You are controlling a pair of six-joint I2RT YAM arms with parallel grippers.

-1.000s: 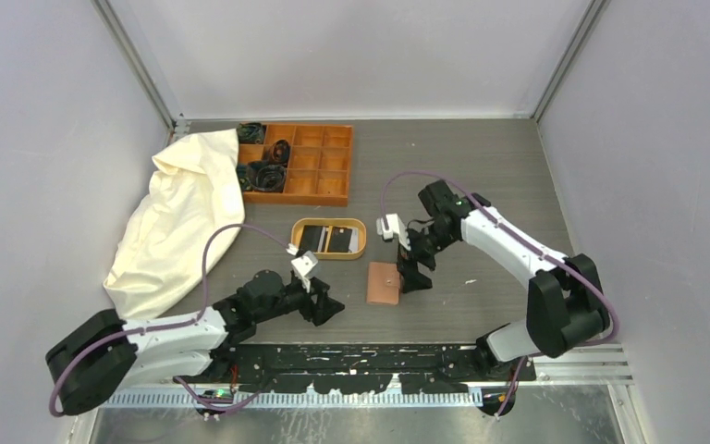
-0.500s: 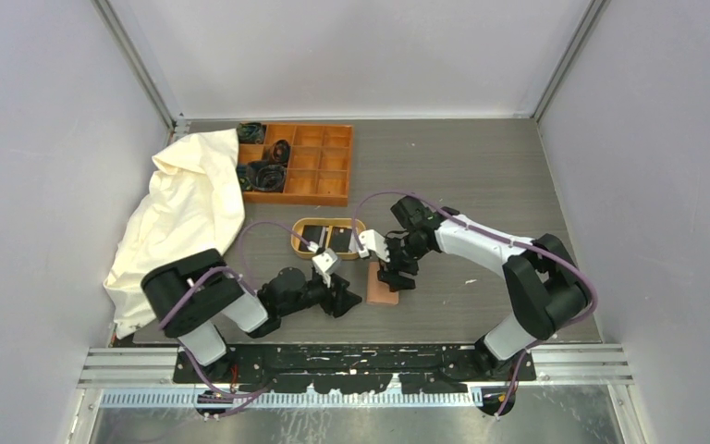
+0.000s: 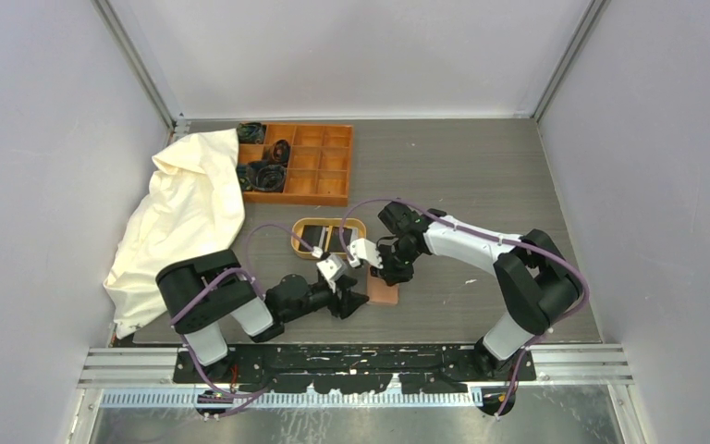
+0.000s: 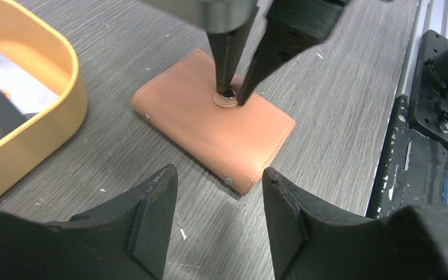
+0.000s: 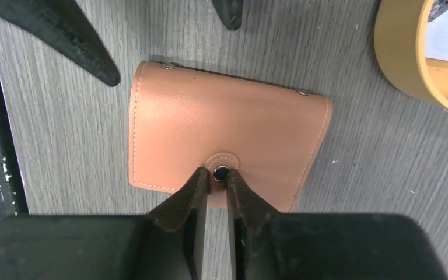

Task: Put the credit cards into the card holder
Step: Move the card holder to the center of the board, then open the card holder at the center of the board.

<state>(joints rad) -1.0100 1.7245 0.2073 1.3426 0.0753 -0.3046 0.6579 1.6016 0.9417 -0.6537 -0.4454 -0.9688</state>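
Observation:
The reddish-brown card holder (image 3: 385,290) lies folded shut on the table (image 5: 221,128). My right gripper (image 5: 217,173) points down onto it, and its two narrow tips pinch the snap button (image 4: 228,93) from both sides. My left gripper (image 4: 219,172) sits low on the table just short of the holder's near corner, open, with nothing between its fingers (image 4: 151,204). The credit cards (image 4: 3,105), black with a pale one, lie in the oval wooden tray (image 3: 329,257) just behind the holder.
An orange compartment box (image 3: 310,162) with dark items stands at the back. A cream cloth (image 3: 185,213) lies crumpled on the left. The tray's wall (image 5: 399,52) is close to the holder's far side. The black mounting rail (image 4: 420,134) runs along the near edge.
The right gripper moved left and down onto the card holder and narrowed its jaws around the snap button. The left arm slid right, up to the holder, and its jaws closed slightly.

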